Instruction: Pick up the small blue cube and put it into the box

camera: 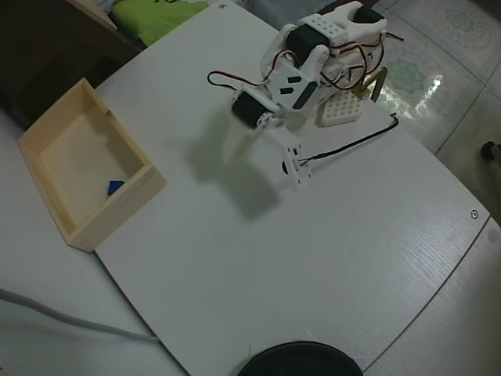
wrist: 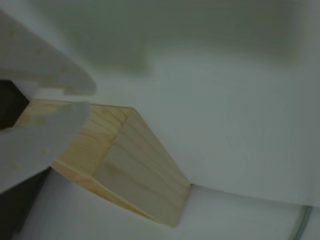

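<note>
Overhead view: small blue cube (camera: 115,186) inside the box (camera: 125,204), end effector (camera: 258,160) apart, empty, fingers spread.

A home, by the look: patterned floor tiles (camera: 438,47) at the upper right, a lime-green cloth (camera: 153,16) at the top edge beside the white counter (camera: 313,258).

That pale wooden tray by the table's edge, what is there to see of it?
The pale wooden tray is rectangular and lidless, with thin walls of unpainted, light-grained wood. In the overhead view it sits at the left edge of the white table, turned at an angle. A tiny blue cube lies on its floor near one wall. Nothing else touches it.
</note>
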